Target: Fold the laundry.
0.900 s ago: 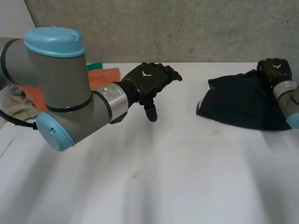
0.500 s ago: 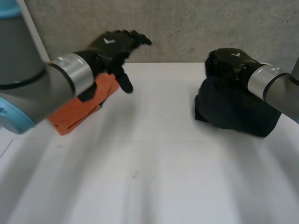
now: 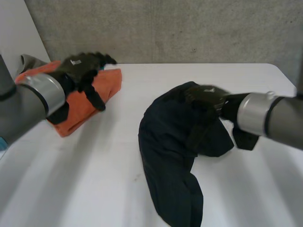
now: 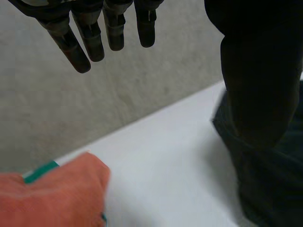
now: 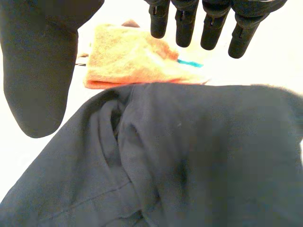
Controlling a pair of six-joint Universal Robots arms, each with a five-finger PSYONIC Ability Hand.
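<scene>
Right hand [image 3: 208,100] hovers open, fingers straight, above the crumpled dark garment [image 3: 170,161], lying unfolded on the table [image 3: 94,179] well apart from the orange towel [image 3: 110,82]; left hand [image 3: 78,68] hovers open above that towel, which looks folded already; the garment's folding seems unstarted

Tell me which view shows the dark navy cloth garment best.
The head view: the dark navy cloth garment shows almost whole. The right wrist view shows its folds close; the left wrist view, one part.
</scene>
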